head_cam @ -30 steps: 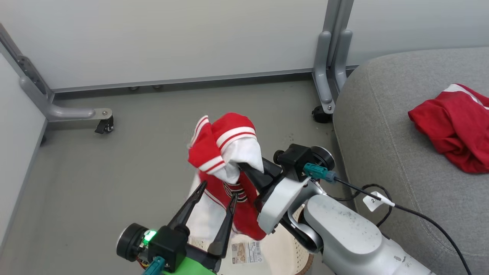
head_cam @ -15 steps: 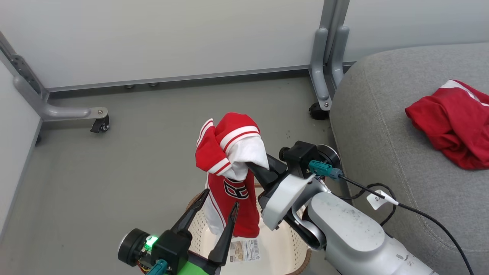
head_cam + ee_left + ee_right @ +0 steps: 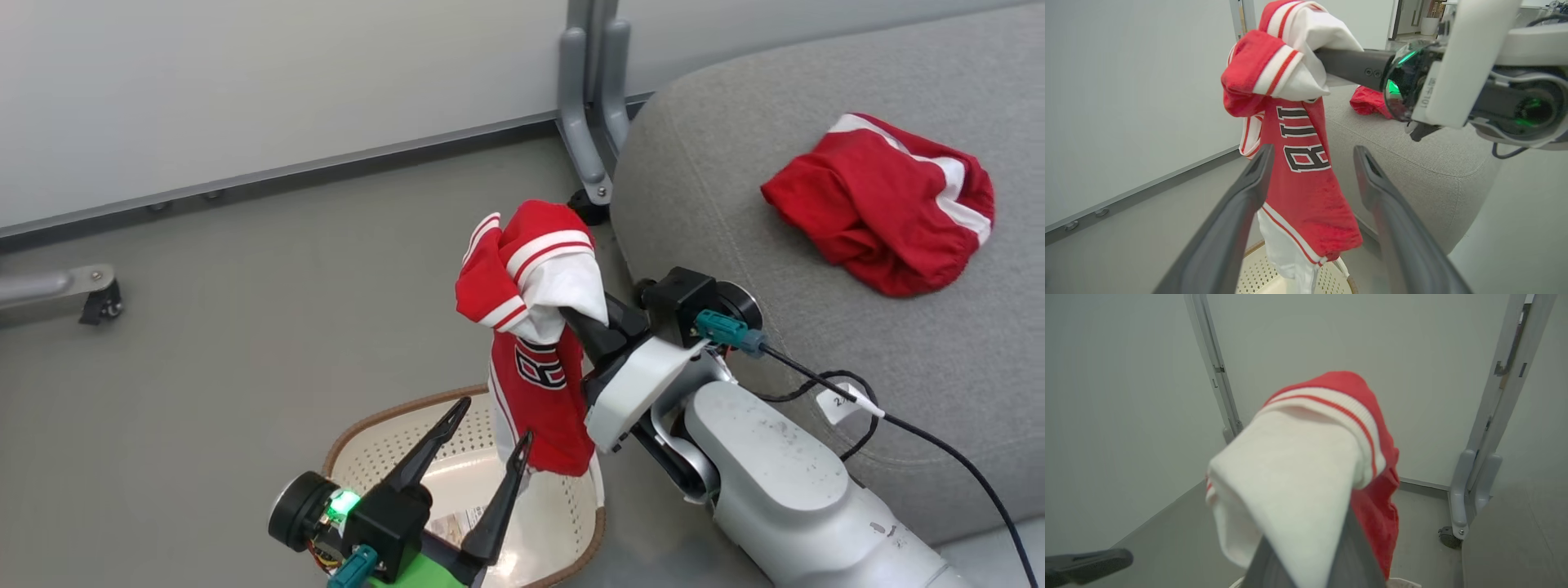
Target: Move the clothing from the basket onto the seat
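My right gripper (image 3: 574,317) is shut on the red-and-white garment (image 3: 535,327) with striped cuffs and a black-white emblem. It hangs from the dark fingers (image 3: 1351,65) above the cream basket (image 3: 367,420). In the right wrist view the white cloth (image 3: 1290,477) drapes over the fingertips. The plain red garment (image 3: 873,212) with white bands lies crumpled on the grey seat (image 3: 718,188), to the right. My left gripper (image 3: 497,417) is open over the basket, its fingers short of the hanging garment (image 3: 1306,183) without touching it.
A grey metal frame post with a caster (image 3: 592,163) stands at the seat's far corner against the white wall. Another caster leg (image 3: 90,294) is at the far left. A black cable with a white tag (image 3: 841,400) trails from my right wrist across the seat's edge.
The head view has turned toward the seat, which now takes up more of the picture. My right gripper has moved the garment sideways, whose hem still hangs above the basket. The left gripper stays open.
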{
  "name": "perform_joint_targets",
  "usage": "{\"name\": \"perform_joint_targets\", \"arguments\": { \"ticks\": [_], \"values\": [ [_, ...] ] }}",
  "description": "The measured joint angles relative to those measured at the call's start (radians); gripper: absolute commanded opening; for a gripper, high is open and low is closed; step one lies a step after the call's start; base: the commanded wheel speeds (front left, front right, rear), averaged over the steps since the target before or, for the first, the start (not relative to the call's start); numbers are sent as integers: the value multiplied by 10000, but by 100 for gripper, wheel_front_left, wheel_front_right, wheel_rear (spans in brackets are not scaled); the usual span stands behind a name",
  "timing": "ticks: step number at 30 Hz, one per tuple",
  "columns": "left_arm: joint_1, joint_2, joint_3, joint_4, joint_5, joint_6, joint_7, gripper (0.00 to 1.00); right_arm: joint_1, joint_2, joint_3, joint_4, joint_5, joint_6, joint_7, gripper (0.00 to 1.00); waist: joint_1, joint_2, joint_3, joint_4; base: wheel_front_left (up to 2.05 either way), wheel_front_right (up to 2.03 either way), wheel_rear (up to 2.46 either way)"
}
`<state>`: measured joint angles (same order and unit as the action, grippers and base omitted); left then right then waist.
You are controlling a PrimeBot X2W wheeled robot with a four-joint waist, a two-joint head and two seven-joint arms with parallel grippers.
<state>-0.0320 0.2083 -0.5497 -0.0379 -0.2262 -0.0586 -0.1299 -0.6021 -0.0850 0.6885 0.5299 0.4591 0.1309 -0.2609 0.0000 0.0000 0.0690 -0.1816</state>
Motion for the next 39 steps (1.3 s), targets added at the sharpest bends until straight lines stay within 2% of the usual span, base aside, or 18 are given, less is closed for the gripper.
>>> {"name": "perform_joint_targets", "arguments": {
  "ticks": [15, 21, 27, 34, 39],
  "values": [
    [-526, 282, -382, -430, 132, -205, 410, 100, 476, -326, -1998, -326, -454, -2, -8, 0, 0, 0, 676, -2742, 0, 0, 0],
    [-734, 351, -589, -686, 178, -270, 602, 100, 648, -447, -2966, -489, -522, -2, -8, 0, 0, 0, 1096, -3468, 0, 0, 0],
    [-1122, 566, -709, -991, 307, -374, 819, 100, -143, -637, -3946, -604, -472, 2, -8, 0, 0, 0, 1744, -3668, 0, 0, 0],
    [-2206, 640, -934, -1361, 462, -520, 892, 100, -2071, -1595, -5505, -650, -483, -2, -10, 0, 0, 0, 2585, -3338, 0, 0, 0],
    [-3086, 757, -1066, -1490, 650, -593, 857, 100, -3584, -2577, -6510, -518, -527, -2, -15, 0, 1, 1, 3301, -2862, 0, 0, 0]
  ]
}}
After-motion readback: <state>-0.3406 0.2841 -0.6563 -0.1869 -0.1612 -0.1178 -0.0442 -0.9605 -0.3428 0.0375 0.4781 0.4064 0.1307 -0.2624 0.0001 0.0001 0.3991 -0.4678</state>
